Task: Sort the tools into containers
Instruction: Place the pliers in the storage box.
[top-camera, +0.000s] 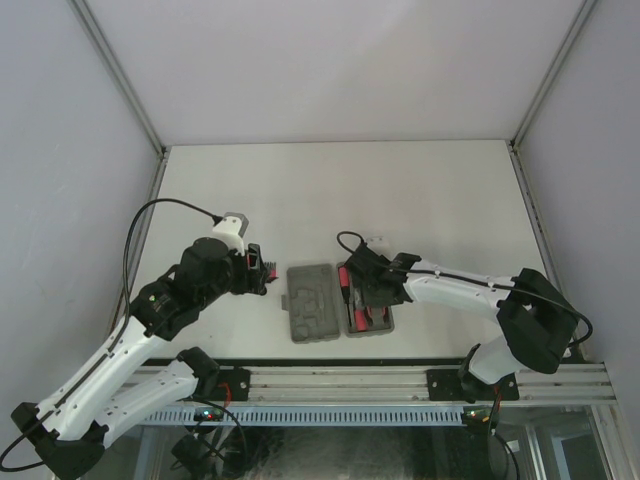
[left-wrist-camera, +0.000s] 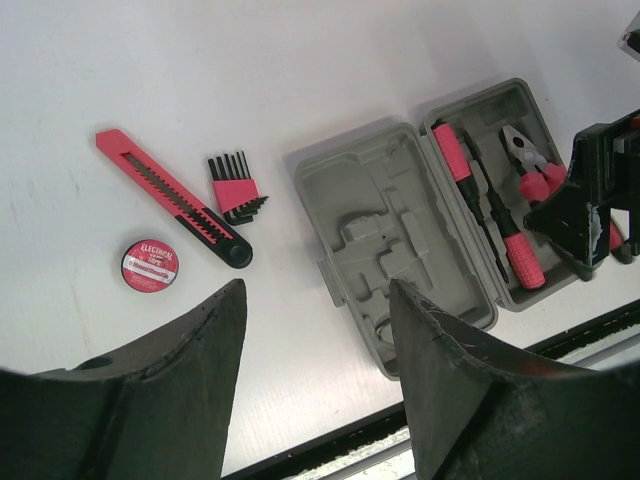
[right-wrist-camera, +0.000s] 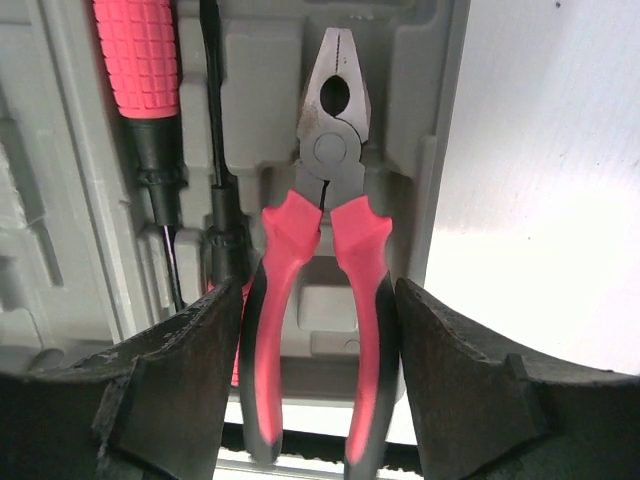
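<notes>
Grey plastic, the tool case (top-camera: 312, 305) lies open near the front edge of the table (top-camera: 330, 190) in the top view, its 2 halves side by side between the arms. The left half shows bare moulded slots; the right half holds red-and-black tools. The left gripper (top-camera: 262, 270) hangs just left of the case, and the right gripper (top-camera: 368, 295) sits over the right half.

From the left wrist, the left gripper's 2 fingers (left-wrist-camera: 180, 400) stand well apart with only bare table between them: it is open and holds nothing. Beyond them, 3 tools lie loose on the table, left of the case: a red-and-black utility knife (left-wrist-camera: 170, 195), a comb-like piece (left-wrist-camera: 236, 190) just beside the knife's middle, and a round red disc (left-wrist-camera: 149, 265) nearer the camera. In the case's right half lie the far driver (left-wrist-camera: 455, 150), red grip toward the far end, the near driver (left-wrist-camera: 525, 258), red grip toward the near end, and the red-handled pliers (left-wrist-camera: 530, 165) by the outer wall. The right gripper partly covers the pliers' handles.

From the right wrist, the pliers are tilted up over the case's near rim, nose closed and pointing away, handles toward the camera. The right gripper's fingers (right-wrist-camera: 480, 390) flank both handles closely; I cannot tell whether they pinch the handles or merely stand beside them. A thin black shaft (right-wrist-camera: 213, 100) lies between the pliers and the far driver's red grip.
</notes>
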